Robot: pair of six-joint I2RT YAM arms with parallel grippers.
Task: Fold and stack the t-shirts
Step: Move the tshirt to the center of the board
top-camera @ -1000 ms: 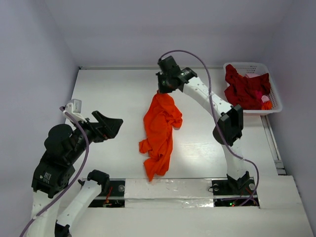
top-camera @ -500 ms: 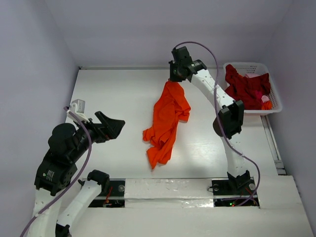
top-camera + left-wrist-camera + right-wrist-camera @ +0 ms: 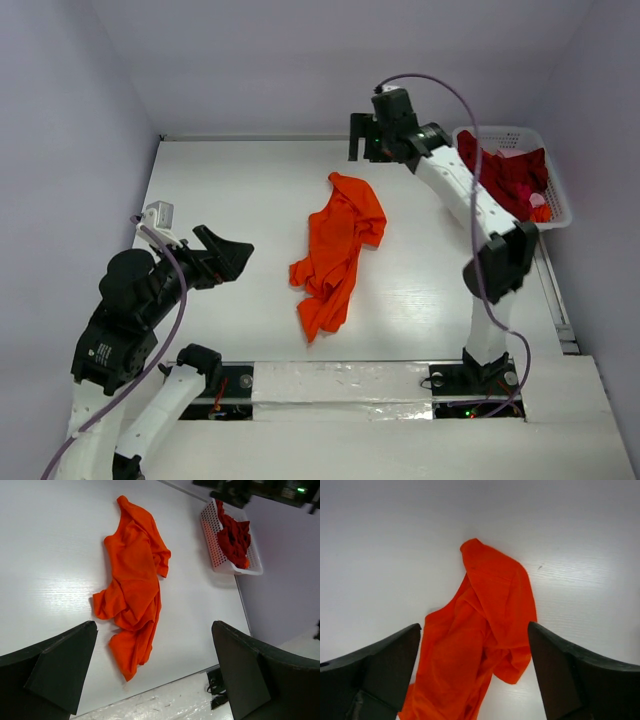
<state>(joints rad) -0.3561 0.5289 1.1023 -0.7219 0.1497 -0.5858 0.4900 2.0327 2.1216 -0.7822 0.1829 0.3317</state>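
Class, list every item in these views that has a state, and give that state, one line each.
Bright orange cloth t-shirt: crumpled, unfolded, lying loose on the table.
White plastic lattice basket: upright, holding shirts.
Dark red cloth shirts: bunched in that basket.
Left gripper: open, empty.
Right gripper: open, empty, raised near the orange shirt's far end.

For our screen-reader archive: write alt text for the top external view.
A crumpled orange t-shirt lies on the table, with the right arm's fingers open above its far end. Dark red t-shirts lie in a white basket at the far right; the left arm's fingers stand open at the near left.
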